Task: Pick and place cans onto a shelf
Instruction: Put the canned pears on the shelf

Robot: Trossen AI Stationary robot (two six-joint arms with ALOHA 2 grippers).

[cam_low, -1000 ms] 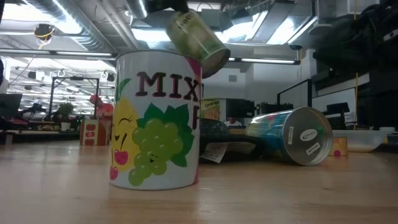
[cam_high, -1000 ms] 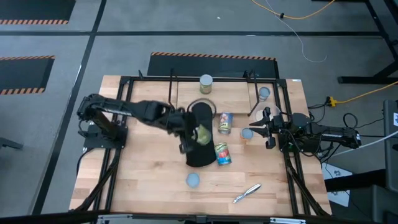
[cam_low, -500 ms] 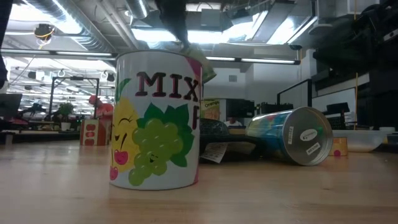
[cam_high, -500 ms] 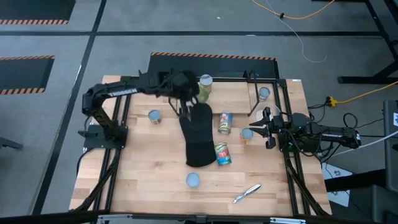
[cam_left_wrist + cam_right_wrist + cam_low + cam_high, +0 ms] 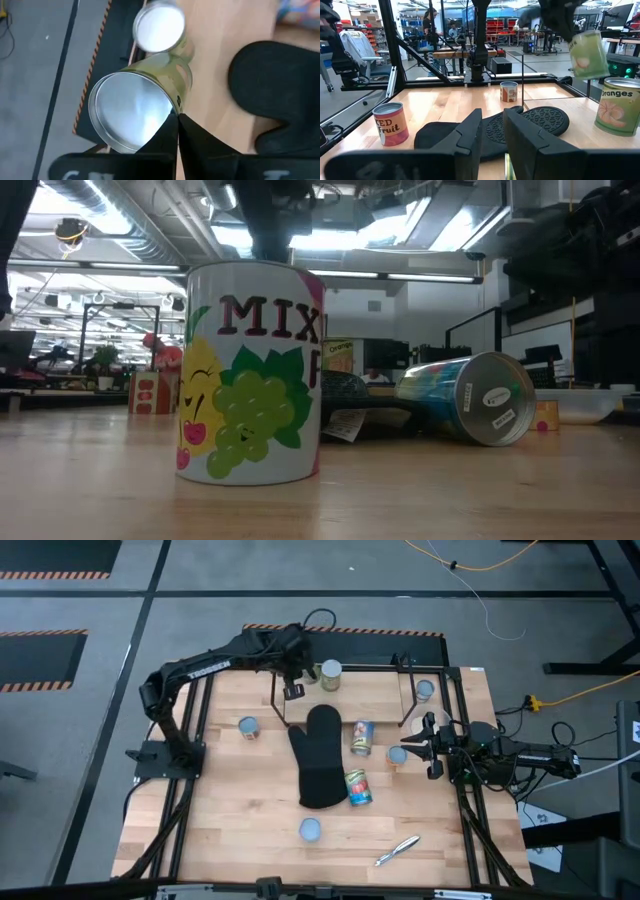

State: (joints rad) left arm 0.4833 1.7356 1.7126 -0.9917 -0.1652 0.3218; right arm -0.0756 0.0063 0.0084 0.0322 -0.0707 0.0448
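My left gripper [image 5: 300, 678] hangs over the table's far edge, shut on a green-labelled can [image 5: 150, 95], close beside an upright can with a pale top [image 5: 330, 674]. The shelf [image 5: 276, 692] of thin black rods and wooden boards stands at the far middle. More cans are spread over the table: two upright [image 5: 248, 726] [image 5: 311, 830] and two on their sides [image 5: 362, 737] [image 5: 357, 787] beside a black oven mitt [image 5: 320, 758]. My right gripper [image 5: 432, 748] waits at the right edge, open, with a small can [image 5: 397, 755] just in front of it. My left gripper pinches the green can at the rim of its silvery end [image 5: 172, 114], between its two nearly closed fingers. The fingers slant downward from above. The can hangs lifted clear and tilted, its silvery end turned toward the wrist and its other end toward the upright can [image 5: 160, 27] below.
Black frame bars [image 5: 195, 740] run along the table's left and right sides. A silvery pen-like item [image 5: 397, 849] lies near the front right. Another can [image 5: 425, 689] stands at the far right. In the low view a fruit-labelled can [image 5: 250, 375] fills the foreground.
My left gripper has carried the green can from above the oven mitt toward the table's far edge, turning as it went, and stays shut on it. The can now hangs next to the upright can at the far edge. The mitt lies uncovered.
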